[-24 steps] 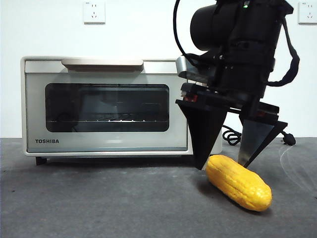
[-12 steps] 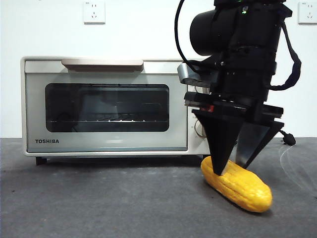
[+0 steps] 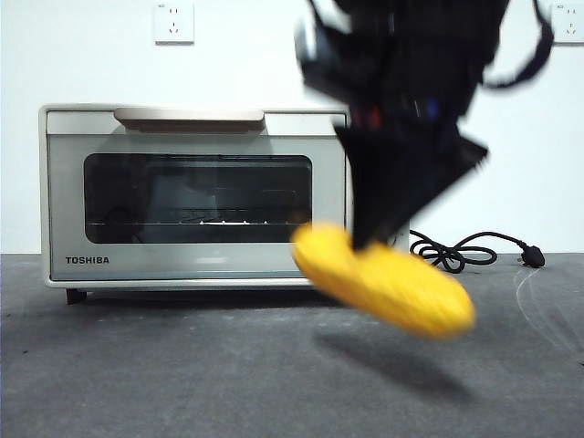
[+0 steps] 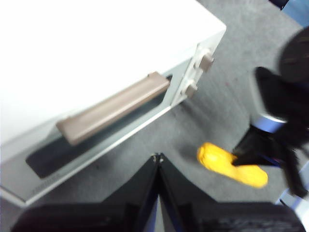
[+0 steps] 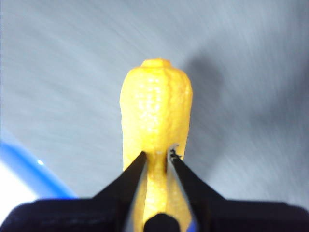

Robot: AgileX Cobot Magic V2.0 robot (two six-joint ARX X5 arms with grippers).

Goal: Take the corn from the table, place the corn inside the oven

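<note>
Yellow corn (image 3: 388,283), long axis tilted, pinched by right end effector (image 5: 157,154).

The right tool (image 5: 157,154) points downward from a dark, motion-blurred arm, its two black jaws clamped on the corn (image 5: 155,121) and holding it in the air. The left tool (image 4: 158,157) hangs above, jaws pressed together, gripping nothing.

The right gripper (image 5: 157,154) has its two black jaws pinched on the corn (image 5: 155,113), which points away from them above the blurred grey table (image 5: 63,72), casting a shadow.
</note>
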